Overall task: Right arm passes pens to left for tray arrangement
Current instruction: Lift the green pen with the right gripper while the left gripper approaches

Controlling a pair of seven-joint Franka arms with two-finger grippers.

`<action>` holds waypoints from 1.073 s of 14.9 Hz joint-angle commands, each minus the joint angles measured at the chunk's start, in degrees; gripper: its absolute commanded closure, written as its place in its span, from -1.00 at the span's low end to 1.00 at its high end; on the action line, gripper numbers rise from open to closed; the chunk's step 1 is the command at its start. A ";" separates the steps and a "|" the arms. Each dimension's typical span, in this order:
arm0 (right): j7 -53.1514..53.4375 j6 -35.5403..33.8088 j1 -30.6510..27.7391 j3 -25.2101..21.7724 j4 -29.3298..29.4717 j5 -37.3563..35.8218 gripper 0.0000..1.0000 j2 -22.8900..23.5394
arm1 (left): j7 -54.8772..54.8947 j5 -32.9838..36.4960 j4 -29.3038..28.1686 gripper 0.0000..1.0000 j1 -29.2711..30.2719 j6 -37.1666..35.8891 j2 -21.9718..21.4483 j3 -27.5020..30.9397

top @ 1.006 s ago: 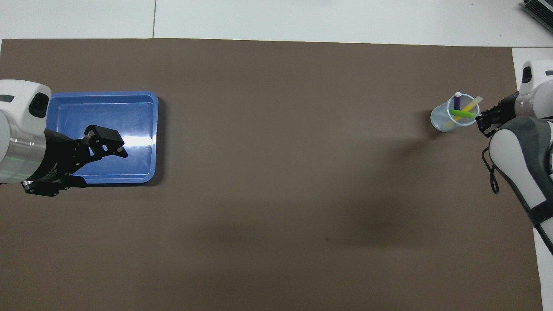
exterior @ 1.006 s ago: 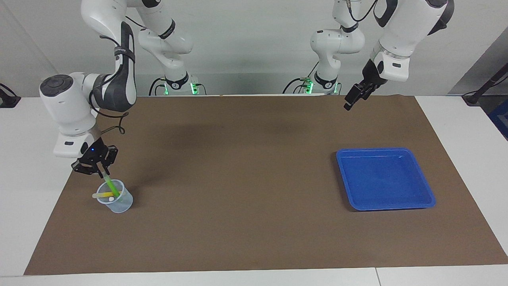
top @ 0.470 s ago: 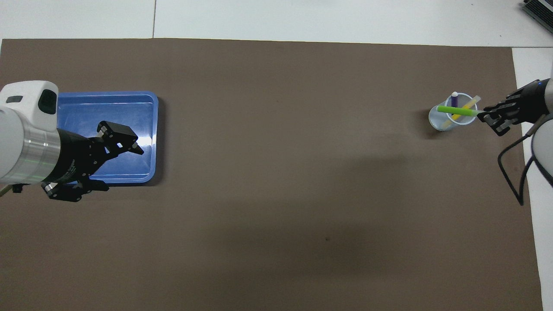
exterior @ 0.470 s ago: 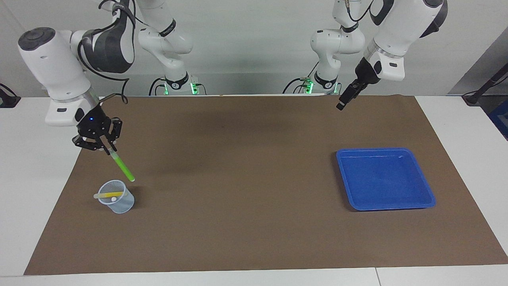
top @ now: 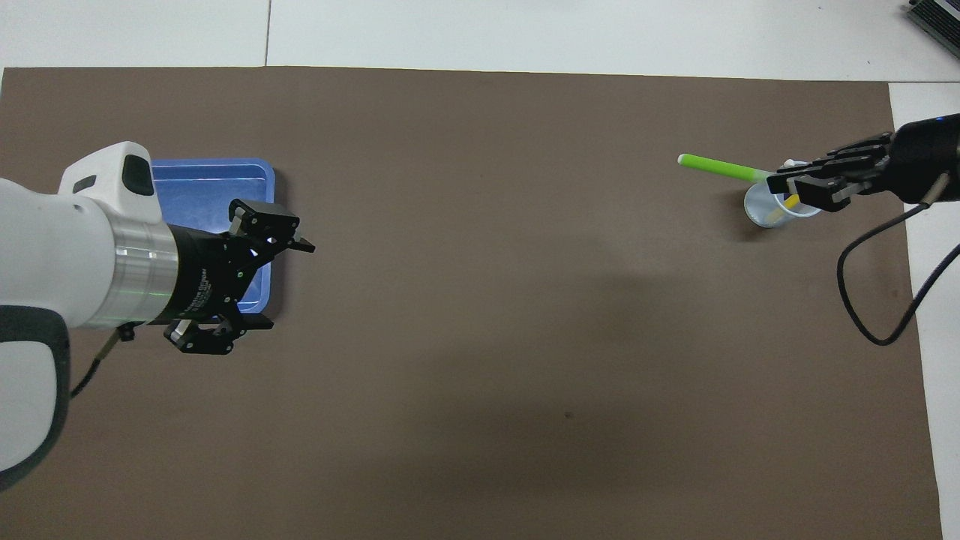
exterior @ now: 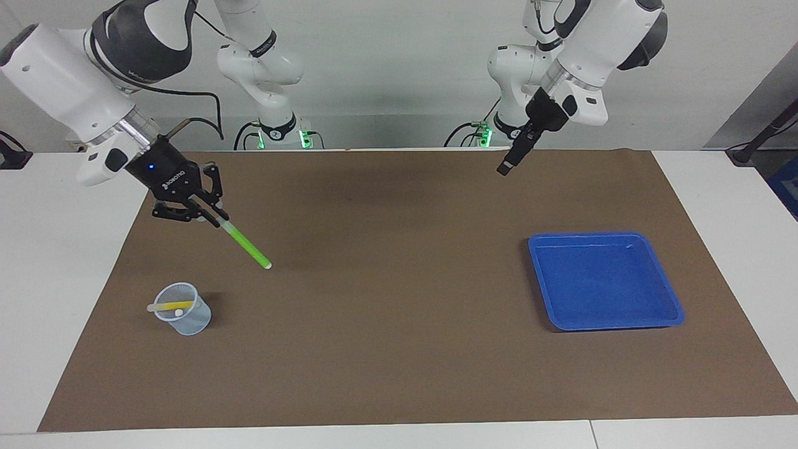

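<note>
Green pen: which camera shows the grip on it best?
Facing view: the green pen hangs slanted from the shut right end effector, whole length visible. Overhead shows the pen too, but that end effector hides the grip.

You have a matt brown mat (exterior: pixel 399 324), paper-like and smooth, covering the white surface (exterior: pixel 56 249), which looks faintly glossy. Toward the left arm's end of that mat, the tray (exterior: pixel 623 240) is glossy blue plastic that catches the light. Toward the right arm's end, the cup (exterior: pixel 187 321) is translucent, frosted-looking plastic. The green pen (exterior: pixel 246 246) has a smooth, bright plastic barrel. Both arms wear glossy white shells with a brushed metal wrist ring (top: pixel 139 274); each end effector, left (top: pixel 259 281) and right (exterior: pixel 209 212), is matt black.
</note>
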 commanded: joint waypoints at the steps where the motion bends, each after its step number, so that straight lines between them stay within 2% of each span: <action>1: 9.43 1.37 0.27 2.42 0.76 7.79 1.00 0.21 | -10.28 -0.91 -3.51 -1.00 -4.66 6.95 -2.08 0.66; 5: 23.84 7.61 1.67 6.82 0.76 16.15 1.00 0.29 | -16.89 -3.46 -5.00 -1.00 -8.86 15.20 -1.91 0.66; 8: 34.57 10.26 4.92 7.18 1.46 18.27 1.00 0.29 | -22.08 -3.46 -5.35 -1.00 -13.18 25.21 -0.51 0.66; 10: 40.56 10.70 8.35 7.27 2.43 18.19 1.00 0.47 | -29.35 -3.38 -5.01 -1.00 -15.38 35.66 1.77 0.66; 16: 41.64 10.53 12.57 7.27 2.26 17.39 1.00 -0.14 | -29.30 -3.37 -3.25 -1.00 -15.30 42.11 5.02 0.66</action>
